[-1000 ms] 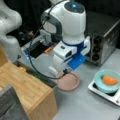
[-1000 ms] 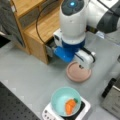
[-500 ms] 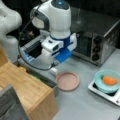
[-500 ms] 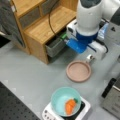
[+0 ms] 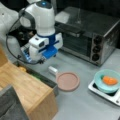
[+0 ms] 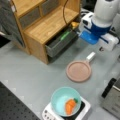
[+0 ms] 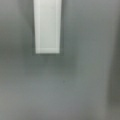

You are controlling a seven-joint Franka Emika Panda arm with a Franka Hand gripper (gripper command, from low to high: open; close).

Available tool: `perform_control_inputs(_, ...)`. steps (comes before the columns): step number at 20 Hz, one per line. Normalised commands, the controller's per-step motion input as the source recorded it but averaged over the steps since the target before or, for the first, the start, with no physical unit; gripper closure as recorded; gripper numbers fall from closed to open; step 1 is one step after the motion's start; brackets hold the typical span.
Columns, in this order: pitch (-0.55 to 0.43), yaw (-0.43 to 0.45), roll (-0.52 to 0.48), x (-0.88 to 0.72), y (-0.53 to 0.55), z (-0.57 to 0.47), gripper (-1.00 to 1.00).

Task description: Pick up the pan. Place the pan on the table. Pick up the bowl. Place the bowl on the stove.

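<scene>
- The wooden block [image 5: 27,87] with its open drawer [image 6: 60,42] fills a front view's left; something yellow [image 5: 22,69] and a green thing [image 6: 64,35] lie in the drawer. It stands just beside the pan but does not touch it.
- The gripper [image 5: 46,53] hangs above the bench [image 5: 80,105], up and to the left of the pan's handle, holding nothing that I can see. It is spread fully open.
- The wrist view shows only grey bench and a white bar, which I take for the pan's handle [image 7: 47,27].
- The pan [image 5: 67,81] lies flat on the bench, handle towards the robot's base, well apart from the burner. I'd judge the pan part done.
- The toaster oven [image 5: 92,35] stands behind, clear of everything.
- The bowl [image 5: 108,81] sits on the stove [image 5: 95,88] at a front view's right, with an orange piece like a carrot [image 6: 70,106] inside it. By the look of it, the bowl part is done too, and nothing seems left.
</scene>
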Motion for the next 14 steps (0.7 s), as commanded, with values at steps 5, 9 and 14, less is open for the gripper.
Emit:
perform_control_inputs(5,-0.251,0.090,0.168,-0.27,-0.09,-0.23,-1.00)
perform_control_inputs(9,-0.192,0.074,0.192,-0.18,-0.10,-0.19,-1.00)
perform_control_inputs(14,-0.083,0.035,0.212,-0.12,-0.05,-0.05,-1.00)
